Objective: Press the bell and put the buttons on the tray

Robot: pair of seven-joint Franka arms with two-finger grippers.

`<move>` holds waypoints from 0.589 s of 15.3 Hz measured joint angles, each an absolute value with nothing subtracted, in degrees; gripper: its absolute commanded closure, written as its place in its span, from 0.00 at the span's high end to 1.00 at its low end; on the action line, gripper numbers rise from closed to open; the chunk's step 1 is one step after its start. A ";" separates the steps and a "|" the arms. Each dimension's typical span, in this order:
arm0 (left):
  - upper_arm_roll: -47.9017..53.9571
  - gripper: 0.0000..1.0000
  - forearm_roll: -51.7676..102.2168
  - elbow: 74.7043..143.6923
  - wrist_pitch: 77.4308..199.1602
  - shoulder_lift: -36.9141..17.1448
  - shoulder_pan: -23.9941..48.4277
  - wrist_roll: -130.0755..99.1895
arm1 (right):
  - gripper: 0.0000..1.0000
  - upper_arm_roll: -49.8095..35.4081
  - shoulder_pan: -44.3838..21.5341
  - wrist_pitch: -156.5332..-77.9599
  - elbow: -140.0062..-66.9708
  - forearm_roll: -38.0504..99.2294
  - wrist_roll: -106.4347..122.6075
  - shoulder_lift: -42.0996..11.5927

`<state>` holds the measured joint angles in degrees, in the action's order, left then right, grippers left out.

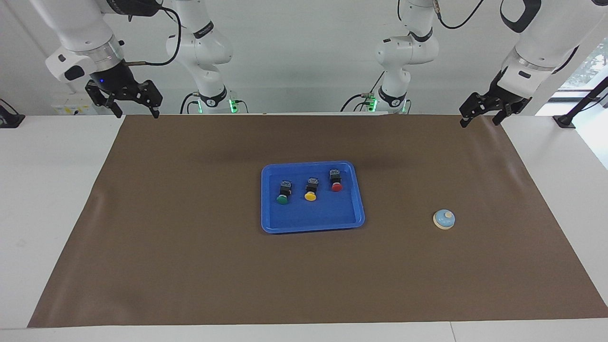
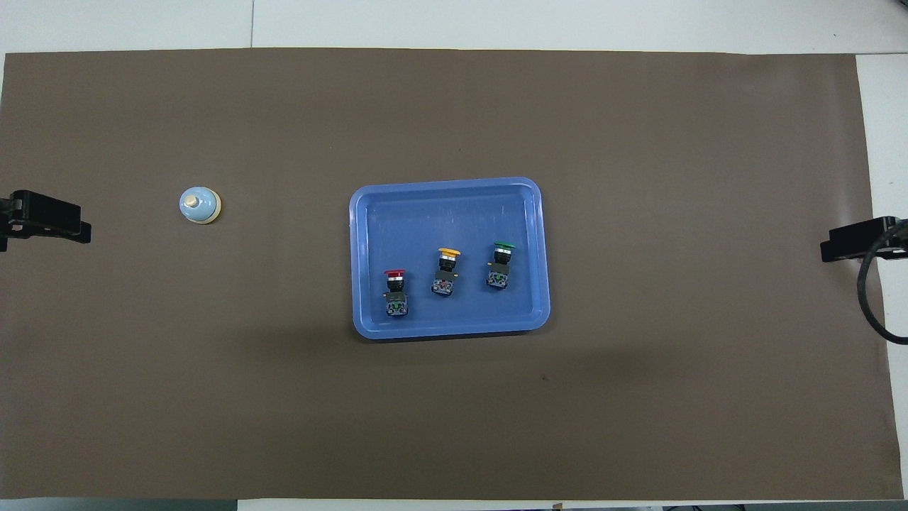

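Landmark: shallow bright blue rectangular plastic tray [image 1: 312, 221] at centre of brown table mat [image 1: 190, 247].

Right two-finger gripper [image 1: 135, 113], jaws open, empty, hangs over middle of mat's short edge at right arm's end, well apart from tray. Left two-finger gripper [image 1: 479, 118], jaws open, empty, hangs over mat near middle of its short edge at left arm's end.

In tray's robot-side half, row of three black-and-blue push-buttons lying on their sides: red-capped [image 1: 336, 180], yellow-capped [image 1: 311, 189], green-capped [image 1: 283, 193].

Small pale blue dome bell with cream knob [image 1: 444, 219] on mat, well apart from tray toward left arm's end.
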<state>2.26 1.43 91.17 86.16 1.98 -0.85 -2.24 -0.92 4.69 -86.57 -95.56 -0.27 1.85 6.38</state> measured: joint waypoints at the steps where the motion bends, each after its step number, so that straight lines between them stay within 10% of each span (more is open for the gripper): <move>1: 2.26 1.00 1.43 91.17 86.14 1.98 -0.65 -2.24 | 1.00 -0.92 4.69 -86.57 -95.56 -0.27 1.85 6.38; 9: 2.38 1.00 1.43 91.17 85.65 2.05 -0.15 1.84 | 1.00 -0.92 4.69 -86.57 -95.56 -0.27 1.85 6.38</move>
<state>2.38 1.43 91.17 85.65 2.05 -0.15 1.84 -0.92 4.69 -86.57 -95.56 -0.27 1.85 6.38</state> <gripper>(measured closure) 0.000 0.000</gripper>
